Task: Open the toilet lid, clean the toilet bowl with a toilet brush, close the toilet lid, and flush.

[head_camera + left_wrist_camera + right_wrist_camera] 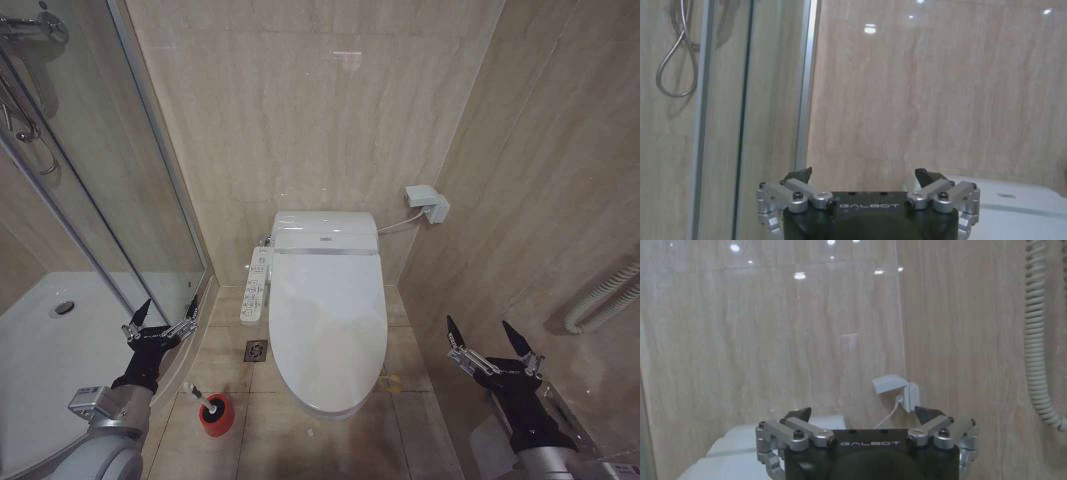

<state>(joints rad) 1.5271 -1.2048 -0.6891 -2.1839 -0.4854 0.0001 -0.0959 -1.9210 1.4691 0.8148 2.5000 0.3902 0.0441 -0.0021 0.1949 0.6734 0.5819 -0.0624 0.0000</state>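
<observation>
The toilet lid lies closed over the toilet bowl straight ahead. My left end effector and right end effector hover released either side; the toilet brush stands in its red holder on the floor, left of the bowl.

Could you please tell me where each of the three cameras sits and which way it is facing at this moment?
Head view: high on the robot, looking down at the closed toilet lid; both arms show, left end effector and right end effector open.
Left wrist view: behind the left end effector, facing the shower glass.
Right wrist view: behind the right end effector, facing the wall socket.
Shared: socket appears in head and right wrist views.
</observation>
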